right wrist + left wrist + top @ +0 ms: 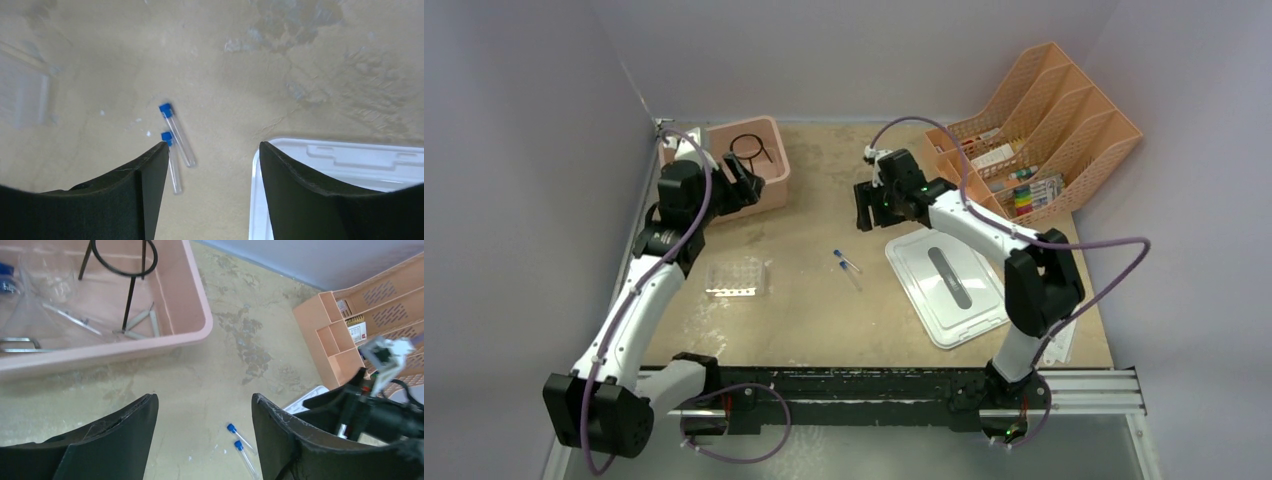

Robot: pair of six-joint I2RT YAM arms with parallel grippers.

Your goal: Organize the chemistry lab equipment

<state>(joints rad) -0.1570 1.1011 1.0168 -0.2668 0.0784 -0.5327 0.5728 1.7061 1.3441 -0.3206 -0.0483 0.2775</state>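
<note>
Two blue-capped vials (847, 263) lie side by side on the table's middle; they also show in the left wrist view (240, 442) and the right wrist view (175, 135). The clear plastic tube rack (738, 277) lies left of them. My right gripper (864, 210) is open and empty above the table, just beyond the vials (212, 145). My left gripper (740, 180) is open and empty beside the pink bin (776, 160), which holds the black wire ring stand (125, 270), the glass flask (50, 280), the tongs (20, 344) and a thin rod (72, 320).
A white lid (949, 280) lies right of the vials, close under my right gripper (350, 160). An orange file organizer (1034, 150) with small items stands at the back right. A white paper slip (1059, 345) lies at the right edge.
</note>
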